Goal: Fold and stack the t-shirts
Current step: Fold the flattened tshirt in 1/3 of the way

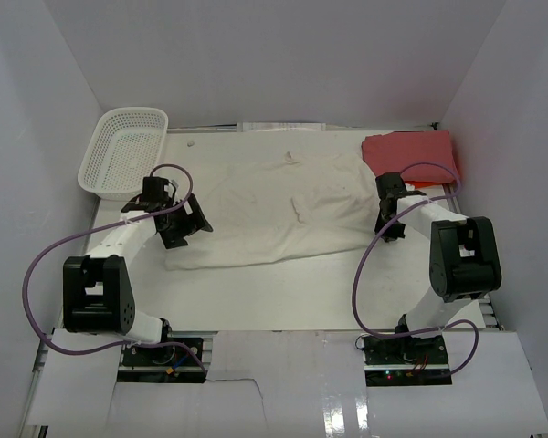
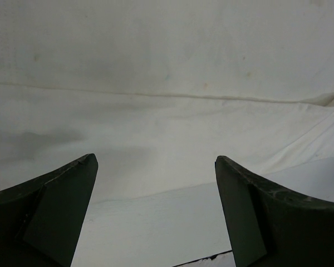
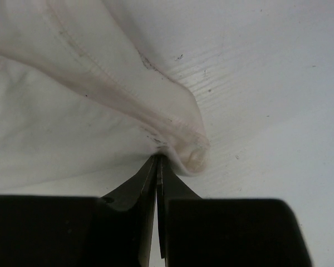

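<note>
The cream-white t-shirt (image 1: 274,214) lies spread across the middle of the table. The red t-shirt (image 1: 411,153) lies folded at the far right. My left gripper (image 1: 184,230) is open at the white shirt's left edge; in the left wrist view the cloth (image 2: 167,111) lies ahead of the spread fingers (image 2: 61,206). My right gripper (image 1: 388,228) is at the shirt's right edge. In the right wrist view its jaws (image 3: 157,158) are pressed together on the hemmed edge of the white shirt (image 3: 172,125).
A white plastic mesh basket (image 1: 125,151) stands at the far left corner. White walls close in the table at the back and both sides. Purple cables loop from both arms.
</note>
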### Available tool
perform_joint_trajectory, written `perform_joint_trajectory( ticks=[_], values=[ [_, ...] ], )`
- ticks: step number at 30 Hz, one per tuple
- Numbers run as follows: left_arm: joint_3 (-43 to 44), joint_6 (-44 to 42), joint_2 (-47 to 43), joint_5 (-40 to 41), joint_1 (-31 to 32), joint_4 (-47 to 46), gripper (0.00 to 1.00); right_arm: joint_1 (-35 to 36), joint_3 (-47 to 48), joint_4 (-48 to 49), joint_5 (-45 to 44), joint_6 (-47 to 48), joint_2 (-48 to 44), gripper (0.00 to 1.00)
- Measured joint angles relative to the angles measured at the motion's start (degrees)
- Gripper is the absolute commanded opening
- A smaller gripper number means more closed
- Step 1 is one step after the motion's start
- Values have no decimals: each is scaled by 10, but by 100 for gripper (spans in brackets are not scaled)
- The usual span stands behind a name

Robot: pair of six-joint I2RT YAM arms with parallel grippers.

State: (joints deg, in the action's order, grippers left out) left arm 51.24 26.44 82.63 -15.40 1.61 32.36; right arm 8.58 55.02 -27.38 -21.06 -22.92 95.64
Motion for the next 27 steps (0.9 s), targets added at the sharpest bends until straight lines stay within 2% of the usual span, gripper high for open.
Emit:
perform_joint_trajectory(
  ticks=[16, 23, 27],
  values=[
    [-9, -1, -15, -5, 0, 32, 98, -6, 3, -2, -30, -46, 7, 8],
    [0, -5, 80, -9, 0, 30, 98, -10, -2, 0, -29, -54, 4, 8],
    [11, 0, 91, -13, -5, 30, 98, -19, -16, 9, -27, -61, -5, 8]
  ],
)
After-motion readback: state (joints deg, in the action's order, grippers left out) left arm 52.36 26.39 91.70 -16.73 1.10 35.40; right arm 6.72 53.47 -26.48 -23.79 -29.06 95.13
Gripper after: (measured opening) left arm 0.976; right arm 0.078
